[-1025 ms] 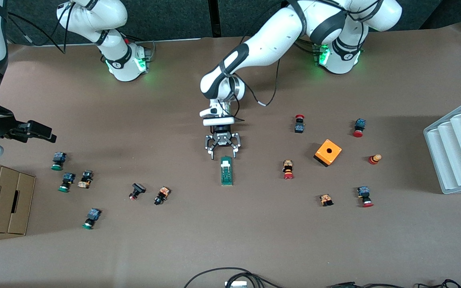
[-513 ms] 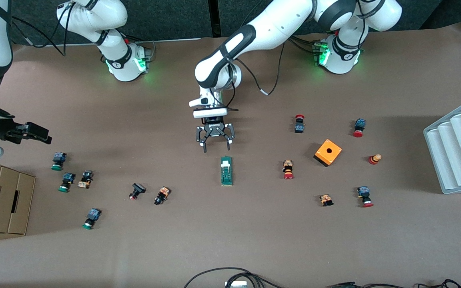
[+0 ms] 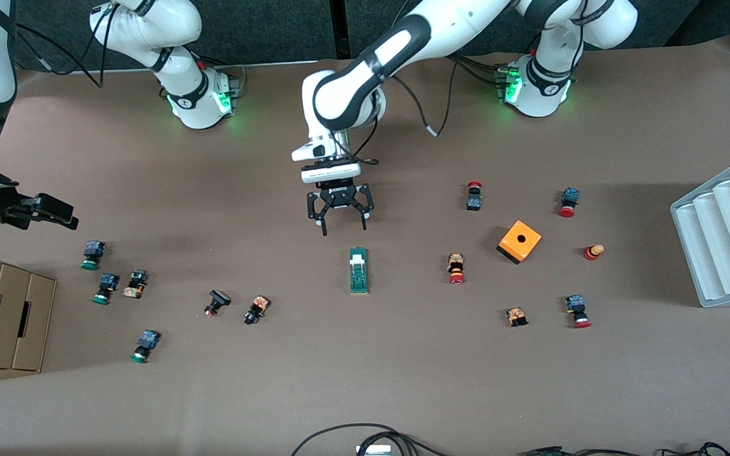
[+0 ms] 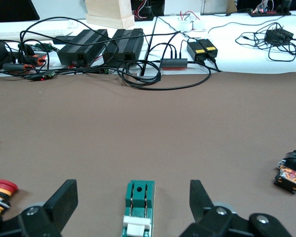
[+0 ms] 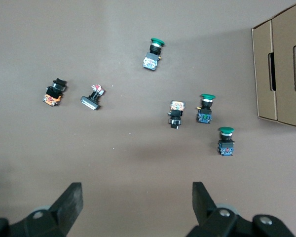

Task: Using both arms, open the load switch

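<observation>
The load switch [image 3: 358, 270] lies flat mid-table, a narrow dark-green block with its white sliding piece at the end toward the robots' bases. My left gripper [image 3: 344, 228] hangs open high in the air, on the bases' side of that white end, touching nothing. In the left wrist view the load switch [image 4: 139, 202] lies centred between the spread fingers of the left gripper [image 4: 132, 192]. My right gripper [image 3: 64, 215] waits up in the air at the right arm's end of the table, above the green-capped buttons. It is open and empty in the right wrist view [image 5: 135, 195].
An orange cube with a hole [image 3: 519, 241] and several red-capped push buttons [image 3: 456, 268] lie toward the left arm's end. Green-capped buttons [image 3: 92, 255] sit beside a cardboard box [image 3: 4, 310]. A white ridged tray [image 3: 726, 234] stands at the table's edge. Cables [image 3: 365, 437] lie at the front edge.
The left gripper has risen almost straight up from the load switch's white end, still open. The right gripper has drifted slightly toward the table's edge. The switch has not moved.
</observation>
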You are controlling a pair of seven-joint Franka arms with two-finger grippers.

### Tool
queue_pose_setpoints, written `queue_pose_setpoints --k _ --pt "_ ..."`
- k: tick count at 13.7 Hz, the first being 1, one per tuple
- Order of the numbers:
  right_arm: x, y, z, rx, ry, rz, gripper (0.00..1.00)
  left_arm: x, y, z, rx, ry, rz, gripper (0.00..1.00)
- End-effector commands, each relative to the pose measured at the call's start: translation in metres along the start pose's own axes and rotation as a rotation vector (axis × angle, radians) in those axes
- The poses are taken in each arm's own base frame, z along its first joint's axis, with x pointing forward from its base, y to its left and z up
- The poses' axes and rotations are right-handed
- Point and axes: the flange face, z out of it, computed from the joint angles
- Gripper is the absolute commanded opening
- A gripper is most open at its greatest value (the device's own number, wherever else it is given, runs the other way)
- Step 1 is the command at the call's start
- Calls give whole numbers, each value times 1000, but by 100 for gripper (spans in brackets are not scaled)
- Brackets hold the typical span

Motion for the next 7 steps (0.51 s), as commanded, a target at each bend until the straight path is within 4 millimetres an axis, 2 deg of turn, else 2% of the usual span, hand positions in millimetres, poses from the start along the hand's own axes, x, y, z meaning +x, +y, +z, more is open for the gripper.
queue_pose_setpoints --k 1,4,5,6,7 --pt "3 3 -6 -18 16 6 99 47 -12 -29 -17 -70 27 100" --pt "4 4 -5 -15 14 8 99 95 -24 -57 -33 -151 32 100" --pt "5 3 -5 -12 24 9 99 117 -33 -63 -33 -191 16 100" --pt "5 3 -5 -11 31 9 99 133 -42 -65 -33 -226 26 100" --pt "6 1 -5 -13 33 5 99 146 -47 -75 -46 -248 41 100"
